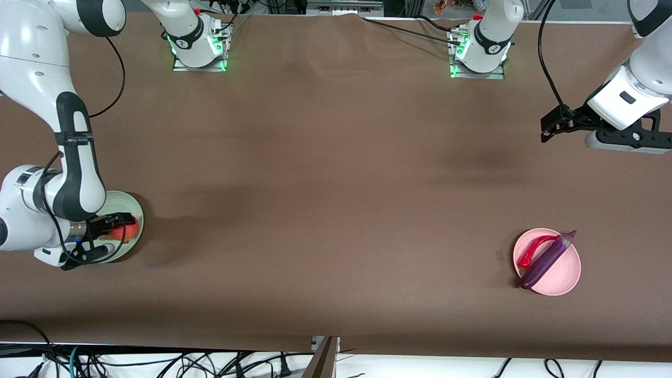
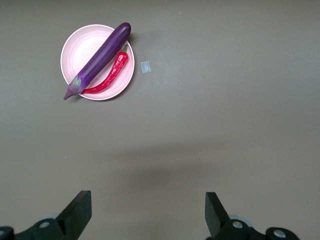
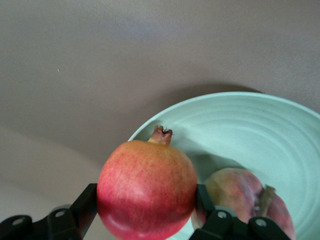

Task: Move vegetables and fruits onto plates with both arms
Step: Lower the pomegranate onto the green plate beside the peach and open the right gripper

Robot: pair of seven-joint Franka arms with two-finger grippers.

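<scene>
Pink plate (image 1: 569, 275): we see the eggplant (image 1: 548, 261) and chili (image 1: 531, 251) lying on it, side by side.
Green plate (image 1: 126, 202): right gripper (image 1: 114, 227) is low over it, by something red.
Left gripper (image 1: 551, 127): hangs above bare table (image 1: 336, 184).

Two white Franka arms, banded in black, at a brown-covered table.
Each arm has glossy white rounded segments with black joint bands; black cables loop along the right arm (image 1: 68, 157) and hang by the left arm (image 1: 638, 79). Both bases show green lights and a small red part. The right gripper (image 1: 107, 231) and left gripper (image 1: 551, 126) are black, with flat angular fingers (image 2: 77, 210) and round screw heads.
</scene>
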